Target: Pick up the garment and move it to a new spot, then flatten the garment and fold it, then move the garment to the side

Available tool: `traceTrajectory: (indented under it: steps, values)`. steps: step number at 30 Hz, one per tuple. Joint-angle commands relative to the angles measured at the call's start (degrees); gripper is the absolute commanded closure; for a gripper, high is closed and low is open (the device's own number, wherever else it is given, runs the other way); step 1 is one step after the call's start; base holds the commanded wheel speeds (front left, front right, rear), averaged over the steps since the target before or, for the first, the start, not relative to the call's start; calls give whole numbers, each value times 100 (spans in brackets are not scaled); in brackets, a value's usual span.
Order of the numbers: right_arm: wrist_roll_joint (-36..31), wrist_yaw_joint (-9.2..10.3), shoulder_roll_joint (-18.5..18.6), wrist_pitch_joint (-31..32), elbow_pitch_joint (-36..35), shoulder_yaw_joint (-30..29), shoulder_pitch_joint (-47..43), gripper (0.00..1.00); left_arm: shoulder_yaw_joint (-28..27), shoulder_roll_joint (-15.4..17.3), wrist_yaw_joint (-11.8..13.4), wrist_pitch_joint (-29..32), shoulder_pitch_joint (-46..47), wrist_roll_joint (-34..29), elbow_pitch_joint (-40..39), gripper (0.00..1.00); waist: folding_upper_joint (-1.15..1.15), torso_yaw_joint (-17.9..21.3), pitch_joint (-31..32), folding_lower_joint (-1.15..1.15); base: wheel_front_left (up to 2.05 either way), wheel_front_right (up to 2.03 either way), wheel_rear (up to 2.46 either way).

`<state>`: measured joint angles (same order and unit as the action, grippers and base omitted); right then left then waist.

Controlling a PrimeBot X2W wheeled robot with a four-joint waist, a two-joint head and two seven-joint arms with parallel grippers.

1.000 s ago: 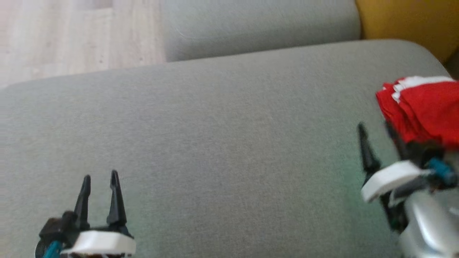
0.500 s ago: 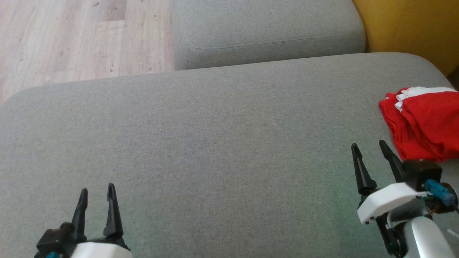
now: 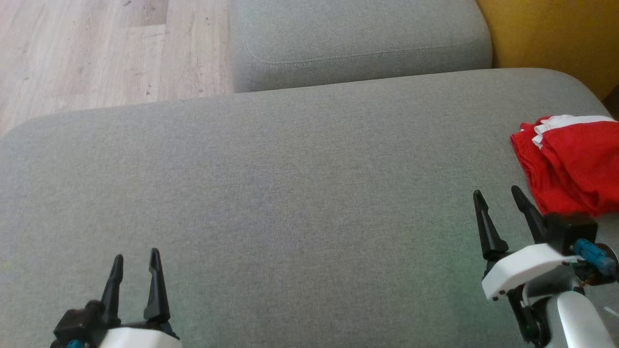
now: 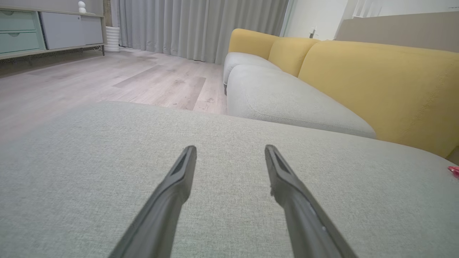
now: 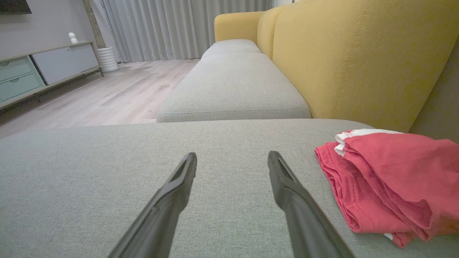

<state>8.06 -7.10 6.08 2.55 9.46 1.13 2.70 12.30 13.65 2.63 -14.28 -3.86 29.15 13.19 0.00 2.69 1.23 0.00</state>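
Jaws spread wide and empty on left tool (image 3: 136,253) and right tool (image 3: 497,190).

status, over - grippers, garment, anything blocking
Left gripper open, empty, over the grey cushion. Right gripper open, empty, beside the red garment. Garment folded at cushion's right edge. No obstacle seen.
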Motion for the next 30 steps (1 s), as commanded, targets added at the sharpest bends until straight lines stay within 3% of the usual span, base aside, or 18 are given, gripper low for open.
traceTrajectory:
  steps: [1,5,6,12,30]
  values:
    - [-37,-39,-9,-5,-242,94,78,0,-191,64,-23,-72,295,-29,-133,0,0,1,-2,0,0,0,0]
    - [-25,-39,-14,-1,-265,105,66,0,-188,51,-38,-72,293,9,-138,0,0,5,1,0,0,0,0]
    - [0,0,-7,0,-25,1,-2,100,25,-6,-31,0,2,7,0,100,0,5,0,0,0,0,0]
    - [7,2,-27,6,567,47,-280,100,86,-204,-29,14,-220,9,506,100,0,5,-1,0,0,0,0]
    - [1148,-3,-66,64,554,-69,-193,100,-183,-323,-163,296,-51,864,454,100,0,-32,-20,0,0,0,0]
